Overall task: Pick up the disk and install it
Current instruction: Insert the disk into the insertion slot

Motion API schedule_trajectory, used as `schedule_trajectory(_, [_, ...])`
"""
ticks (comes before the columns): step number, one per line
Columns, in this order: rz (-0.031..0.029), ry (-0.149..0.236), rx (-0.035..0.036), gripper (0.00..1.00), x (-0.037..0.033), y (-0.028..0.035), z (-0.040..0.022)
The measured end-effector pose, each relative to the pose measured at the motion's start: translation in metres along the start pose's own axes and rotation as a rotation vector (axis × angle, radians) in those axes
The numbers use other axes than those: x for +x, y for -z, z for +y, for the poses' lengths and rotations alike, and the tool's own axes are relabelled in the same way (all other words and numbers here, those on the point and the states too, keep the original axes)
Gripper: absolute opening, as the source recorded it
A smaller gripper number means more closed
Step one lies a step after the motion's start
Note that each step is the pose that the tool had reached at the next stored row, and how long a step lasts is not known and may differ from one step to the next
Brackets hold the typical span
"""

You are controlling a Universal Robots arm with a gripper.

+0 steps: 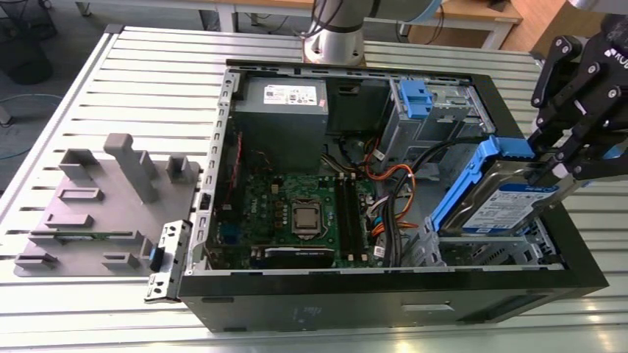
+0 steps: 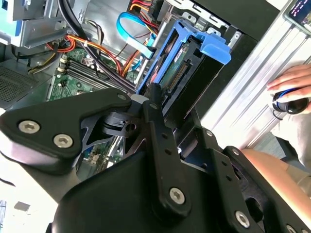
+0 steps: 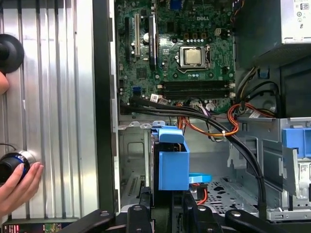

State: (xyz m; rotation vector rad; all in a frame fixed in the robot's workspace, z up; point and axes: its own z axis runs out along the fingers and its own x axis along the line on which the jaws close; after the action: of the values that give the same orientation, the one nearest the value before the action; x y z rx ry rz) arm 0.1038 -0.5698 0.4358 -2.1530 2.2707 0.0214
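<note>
Over the case's corner bay: tool clamped on the disk, disk tilted.

Tool (image 1: 548, 173) has its fingers closed across the upper end of the disk (image 1: 498, 203) and carries it clear of the counter (image 1: 147, 59). Disk hangs from the tool, long axis sloping down toward the exterior view's left, with its lower end at the mouth of the bay (image 1: 481, 254) inside the case (image 1: 393, 305). Cannot tell whether it touches the cage. In the first wrist view the disk (image 3: 170, 160) runs straight out from the tool (image 3: 166, 201), edge-on, with the bay floor beyond. Count: one disk, one tool, one bay beneath, one case. One hand (image 3: 17, 187) rests on a knob (image 3: 9, 165) on the counter, outside the case.
</note>
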Motion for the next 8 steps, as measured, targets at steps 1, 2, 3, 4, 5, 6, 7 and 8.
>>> schedule_trajectory(1, [0.0, 0.0, 0.0, 0.35, 0.0, -0.0011, 0.0])
schedule_trajectory(2, [0.0, 0.0, 0.0, 0.35, 0.0, -0.0023, 0.0])
schedule_trajectory(3, [0.0, 0.0, 0.0, 0.35, 0.0, -0.0034, 0.0])
schedule_trajectory(4, [0.0, 0.0, 0.0, 0.35, 0.0001, -0.0045, 0.0])
schedule_trajectory(5, [0.0, 0.0, 0.0, 0.35, 0.0001, -0.0056, 0.0])
schedule_trajectory(6, [0.0001, 0.0, 0.0, 0.35, 0.0001, -0.0067, 0.0])
schedule_trajectory(7, [0.0, 0.0, 0.0, 0.35, 0.0001, -0.0078, 0.0])
schedule_trajectory(8, [0.0002, 0.0, 0.0, 0.35, 0.0002, -0.0089, 0.0])
